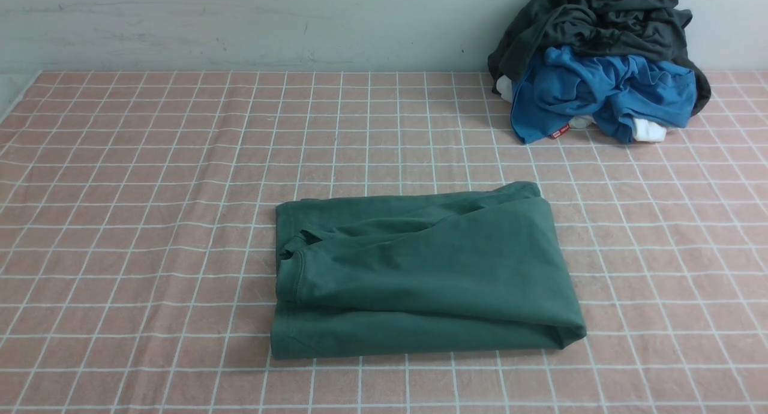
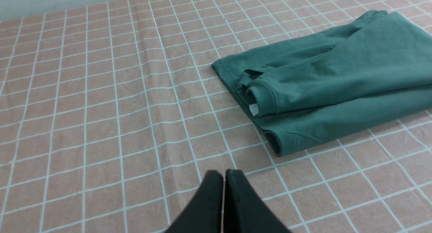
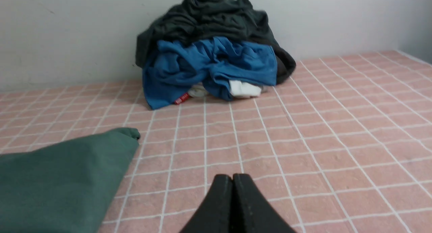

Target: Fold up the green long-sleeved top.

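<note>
Since the dark green cotton-knit long-sleeved top (image 1: 420,276) lies folded compactly, I judge folding essentially complete; left gripper (image 2: 223,174) and right gripper (image 3: 232,177) are closed, empty.

The green long-sleeved top (image 1: 420,276) is lying folded on the tablecloth (image 1: 120,222); the clothes pile (image 1: 600,60) is sitting behind it, rightward, against the wall (image 1: 240,24).

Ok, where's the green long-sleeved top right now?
In the front view the green long-sleeved top lies folded on the checked cloth, near the middle, well in front of the clothes pile at the far right by the wall.
</note>
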You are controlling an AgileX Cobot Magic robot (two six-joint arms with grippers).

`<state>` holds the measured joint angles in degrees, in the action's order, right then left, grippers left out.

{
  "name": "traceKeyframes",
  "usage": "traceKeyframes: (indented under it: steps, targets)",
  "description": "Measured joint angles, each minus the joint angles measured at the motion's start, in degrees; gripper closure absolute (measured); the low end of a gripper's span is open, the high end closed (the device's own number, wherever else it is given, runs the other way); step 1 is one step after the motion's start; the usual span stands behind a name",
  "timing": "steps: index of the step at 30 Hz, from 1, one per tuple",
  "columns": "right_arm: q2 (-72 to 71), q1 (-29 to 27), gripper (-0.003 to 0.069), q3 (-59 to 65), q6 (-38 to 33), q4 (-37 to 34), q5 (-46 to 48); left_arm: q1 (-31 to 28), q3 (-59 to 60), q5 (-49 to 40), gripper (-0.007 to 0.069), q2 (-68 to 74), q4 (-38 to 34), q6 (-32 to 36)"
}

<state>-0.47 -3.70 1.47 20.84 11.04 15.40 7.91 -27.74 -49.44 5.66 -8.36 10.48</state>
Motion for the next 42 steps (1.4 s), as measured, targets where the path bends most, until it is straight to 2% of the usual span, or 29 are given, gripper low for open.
traceKeyframes:
  steps: [3, 10, 42]
  targets:
    - [-0.2, -1.0, 0.0673, 0.0, -1.2, -3.4, 4.0, 0.0, 0.0, 0.0, 0.0627, 0.0, 0.0, 0.0]
    - [-0.2, -1.1, 0.0673, -0.1, -8.2, -6.3, 4.9, 0.0, 0.1, 0.0, 0.0627, 0.0, -0.1, 0.0]
    - [-0.2, -1.1, 0.0673, -0.1, -8.6, -7.6, 5.0, 0.0, 0.1, 0.0, 0.0627, 0.0, -0.1, 0.0]
